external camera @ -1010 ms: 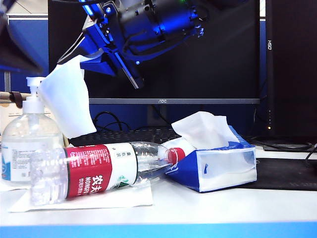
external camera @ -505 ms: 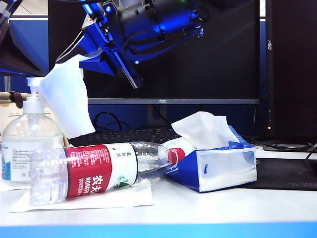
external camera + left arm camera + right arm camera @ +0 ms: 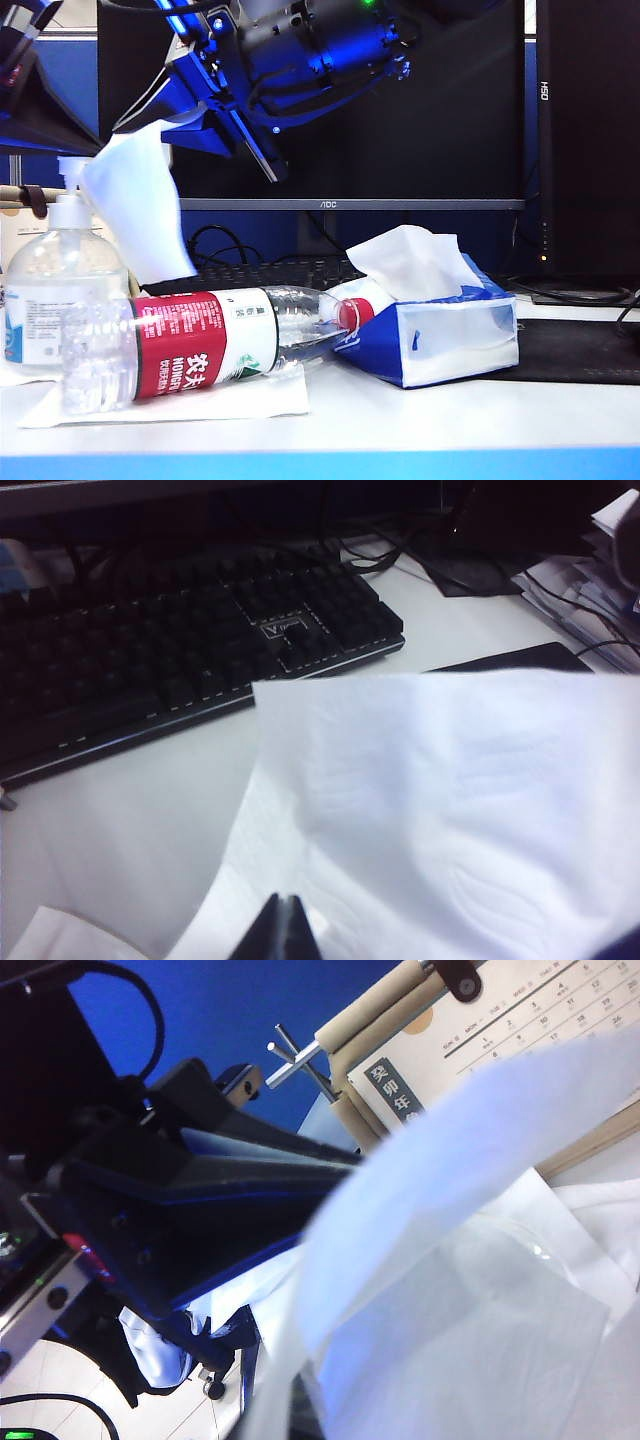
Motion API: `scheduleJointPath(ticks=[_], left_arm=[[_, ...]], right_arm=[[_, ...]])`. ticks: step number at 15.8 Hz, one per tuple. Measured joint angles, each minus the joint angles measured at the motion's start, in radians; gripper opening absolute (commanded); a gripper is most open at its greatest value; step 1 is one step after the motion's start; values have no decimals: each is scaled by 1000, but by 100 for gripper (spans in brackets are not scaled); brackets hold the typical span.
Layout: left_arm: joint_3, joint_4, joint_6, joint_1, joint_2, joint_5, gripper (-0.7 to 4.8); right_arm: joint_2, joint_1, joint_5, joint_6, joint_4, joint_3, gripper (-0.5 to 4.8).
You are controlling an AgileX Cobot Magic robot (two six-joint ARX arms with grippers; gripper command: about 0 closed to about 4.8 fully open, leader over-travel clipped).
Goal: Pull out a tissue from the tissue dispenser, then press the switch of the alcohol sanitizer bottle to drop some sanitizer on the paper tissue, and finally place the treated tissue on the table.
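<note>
1. While the right end effector [image 3: 198, 112], reaching across to the upper left of the exterior frame, is clamped on the tissue's [image 3: 135, 205] top corner, the sheet hangs just beside the switch [image 3: 68, 178]. I judge pressing the switch to be the step in hand.
2. The left end effector [image 3: 283, 932] has its tips together, which suits pushing. It should come straight down on the flat top of the switch, not the nozzle.
3. The tissue should sit under the nozzle tip first. Whether it does is hidden, since the sheet covers the nozzle.
4. Press slowly. The bottle [image 3: 40, 290] stands at the left on the tabletop [image 3: 450, 415] and could tip.
5. Avoid snagging the hanging sheet.
</note>
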Motion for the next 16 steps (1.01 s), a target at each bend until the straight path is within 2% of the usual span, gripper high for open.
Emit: scheduleJointPath(ticks=[7,16], left_arm=[[4,-5,23,0,24,0,-6],[-96,164,26,1,37,11,-6]], right_arm=[[0,0,0,0,0,0,-6],[0,0,0,-5,0,0,-6]])
